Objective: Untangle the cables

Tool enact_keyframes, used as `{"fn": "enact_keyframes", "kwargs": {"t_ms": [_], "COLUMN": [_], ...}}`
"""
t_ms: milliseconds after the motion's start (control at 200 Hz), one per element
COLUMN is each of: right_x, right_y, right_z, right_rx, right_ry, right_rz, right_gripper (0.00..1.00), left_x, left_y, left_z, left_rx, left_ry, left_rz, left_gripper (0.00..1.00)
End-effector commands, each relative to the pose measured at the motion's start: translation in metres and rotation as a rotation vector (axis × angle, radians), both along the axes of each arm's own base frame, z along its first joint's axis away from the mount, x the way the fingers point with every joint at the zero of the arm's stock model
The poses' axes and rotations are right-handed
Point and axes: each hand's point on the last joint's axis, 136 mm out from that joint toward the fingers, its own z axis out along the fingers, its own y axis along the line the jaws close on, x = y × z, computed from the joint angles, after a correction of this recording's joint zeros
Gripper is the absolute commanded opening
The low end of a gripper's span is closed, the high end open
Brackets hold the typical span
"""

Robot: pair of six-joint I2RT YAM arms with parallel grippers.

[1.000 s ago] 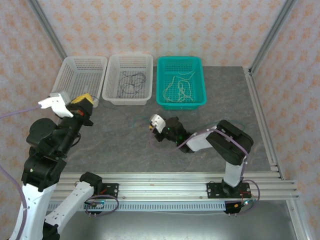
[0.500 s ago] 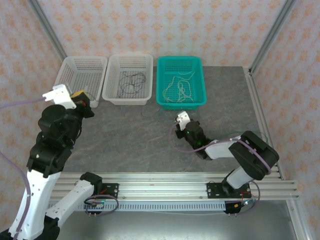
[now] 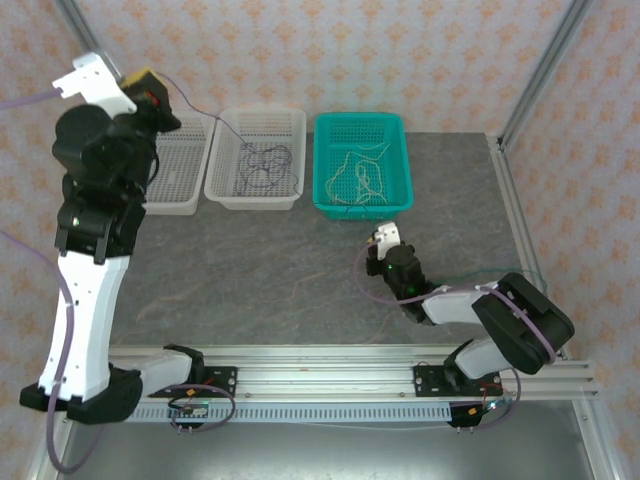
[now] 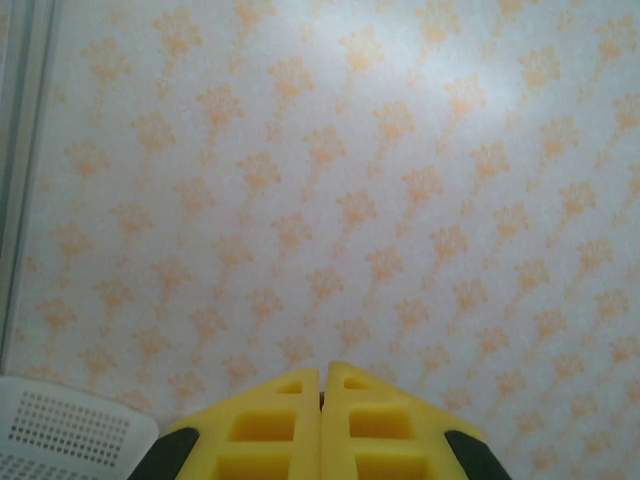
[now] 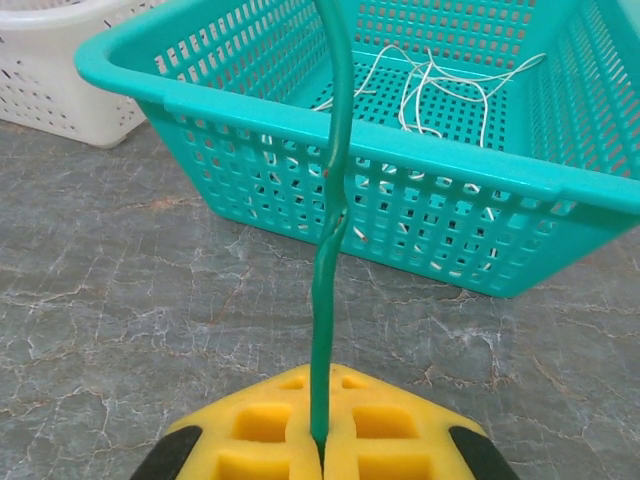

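Yellow fingers [image 5: 262,432] of the right hand [image 5: 322,445] were pressed together on a green cable [image 5: 331,190]. The cable rose straight from the seam between them, kinked once, and ran up in front of the teal basket [image 5: 300,118]. That hand sat low over the grey marbled surface [image 5: 120,260], just short of the basket's near wall. Inside the teal basket lay loose cream-white cables [image 5: 440,85], looped over one another on the perforated floor.

Seen from above, the right hand [image 3: 383,243] pointed at the teal basket's near wall, with its arm folded low over the surface. The left hand [image 3: 150,90] stood high over the far left corner, above the left white basket [image 3: 180,175]. Its fingers [image 4: 265,425] were closed flush and faced the patterned wall. A thin dark cable [image 3: 200,107] hung in a slack curve from those closed fingertips down to the middle white basket [image 3: 260,116]. There more dark cables [image 3: 262,165] lay coiled on the basket floor. The three baskets stood side by side along the far edge of the surface, each touching or just beside the next.
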Motion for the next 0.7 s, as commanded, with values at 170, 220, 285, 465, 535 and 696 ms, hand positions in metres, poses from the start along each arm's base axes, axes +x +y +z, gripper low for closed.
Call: {"fn": "enact_keyframes", "kwargs": {"t_ms": [170,220,285,465,535,696], "right_x": [0.001,0.0,-0.001,0.0,0.003,0.006], "right_y": [-0.005,-0.004,-0.002,0.017,0.025,0.041], "right_z": [0.011,0.011,0.011,0.023,0.026,0.038], "right_rx": [0.025,0.027,0.034,0.159,0.223,0.322], "right_ry": [-0.011,-0.007,0.0,0.099,0.174,0.226], "right_rz": [-0.028,-0.022,-0.011,0.017,0.008,0.005], "right_gripper": [0.0,0.0,0.0,0.0,0.0,0.0], "left_x": [0.076,0.091,0.109,0.156,0.174,0.224], "left_y": [-0.017,-0.016,-0.018,-0.022,-0.021,-0.013], "left_z": [0.019,0.014,0.008,-0.037,-0.068,-0.162], "left_rx": [0.015,0.003,0.005,0.015,0.018,0.05], "left_ry": [-0.053,-0.032,-0.011,0.092,0.158,0.347], "left_rz": [-0.094,-0.098,-0.107,-0.104,-0.09,-0.024], "left_gripper": [0.0,0.0,0.0,0.0,0.0,0.0]}}
